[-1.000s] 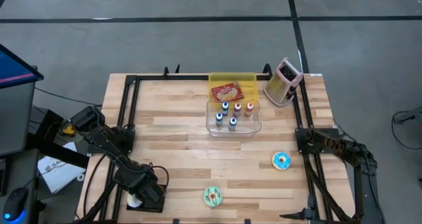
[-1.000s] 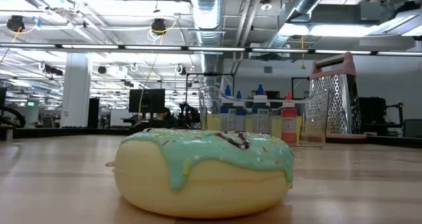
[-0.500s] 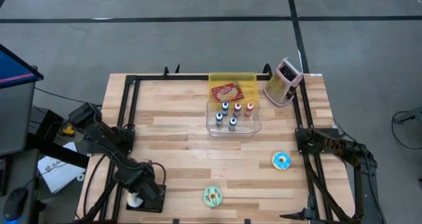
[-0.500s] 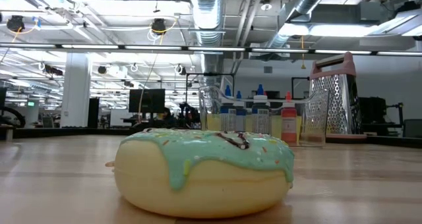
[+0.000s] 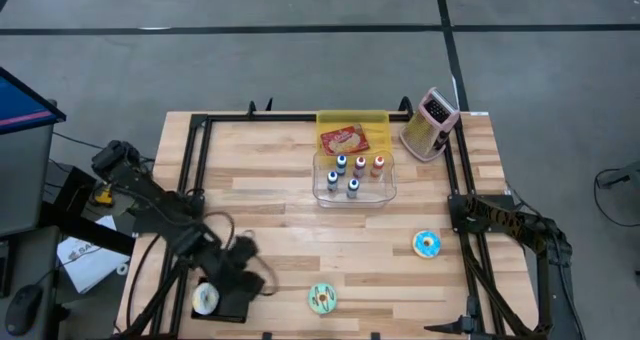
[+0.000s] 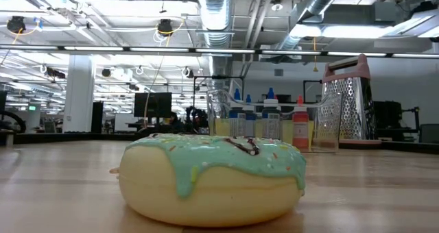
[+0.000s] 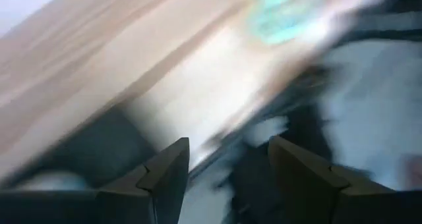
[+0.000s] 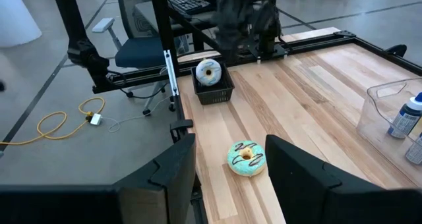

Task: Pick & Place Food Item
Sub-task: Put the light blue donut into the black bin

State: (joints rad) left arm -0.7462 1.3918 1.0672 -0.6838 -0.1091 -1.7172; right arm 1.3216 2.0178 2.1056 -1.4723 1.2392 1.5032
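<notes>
A pale-iced donut (image 5: 205, 298) lies flat in a small black basket (image 5: 232, 306) at the table's near left corner; the right wrist view shows both, donut (image 8: 209, 72) and basket (image 8: 215, 93). My left gripper (image 5: 254, 277) hovers just above and to the right of the basket, open, nothing between its fingers (image 7: 165, 178). A green-iced donut (image 5: 322, 298) rests flat on the table near the front edge, and it fills the low view (image 6: 212, 178). A blue-iced donut (image 5: 427, 244) lies near my right gripper (image 5: 460, 218), which waits open at the right edge.
At the table's far middle, a clear bin (image 5: 354, 178) holds several small bottles, with a yellow tray (image 5: 351, 133) behind it. A metal grater (image 5: 430, 123) stands at the far right corner. A black frame (image 5: 192, 170) runs along the table's left, far and right sides.
My left gripper has risen from the black basket and swung toward the table's right while tipping up. The pale donut, which it covered before, now lies uncovered in the basket. My right arm has kept still.
</notes>
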